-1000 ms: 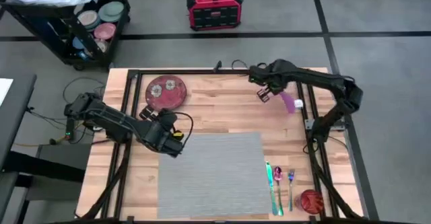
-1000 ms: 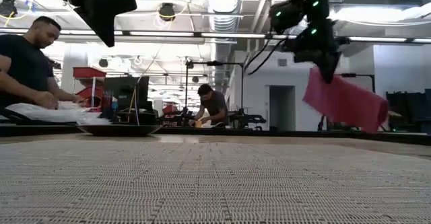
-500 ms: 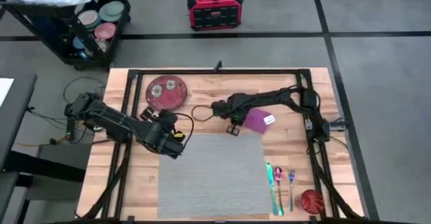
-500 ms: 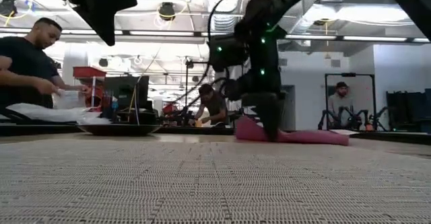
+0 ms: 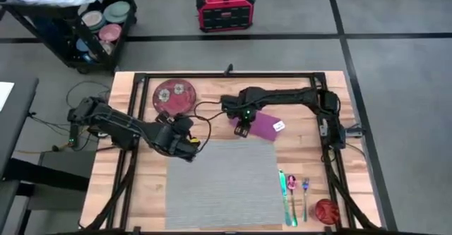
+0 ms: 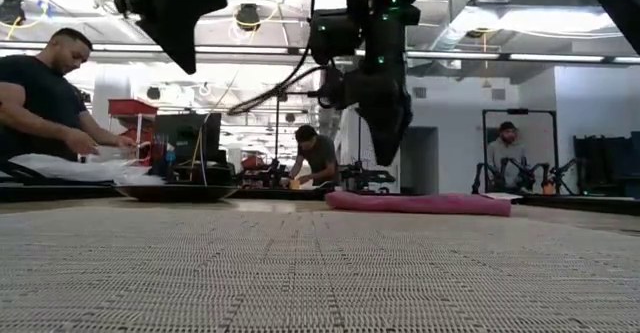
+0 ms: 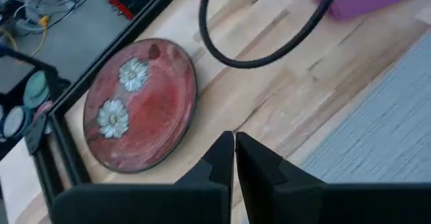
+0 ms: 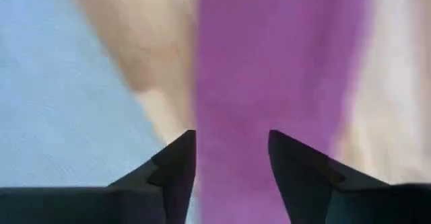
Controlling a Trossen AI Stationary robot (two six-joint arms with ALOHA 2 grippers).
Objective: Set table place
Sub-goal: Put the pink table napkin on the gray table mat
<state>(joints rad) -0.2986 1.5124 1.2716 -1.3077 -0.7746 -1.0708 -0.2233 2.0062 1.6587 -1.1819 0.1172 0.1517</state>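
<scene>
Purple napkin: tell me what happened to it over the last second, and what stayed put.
The right gripper carried the purple napkin from the table's far right edge toward the middle, laid it flat on the table just beyond the grey placemat, and let go; its fingers now hang open above it. The left gripper edged slightly toward the placemat, shut. The red plate and cutlery stayed put.

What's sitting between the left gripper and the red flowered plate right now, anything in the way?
Nothing visible. The left gripper, fingers shut, hangs by the far-left corner of the grey placemat, and only bare table lies between it and the red plate. A black cable and the purple napkin lie off towards the right gripper.
</scene>
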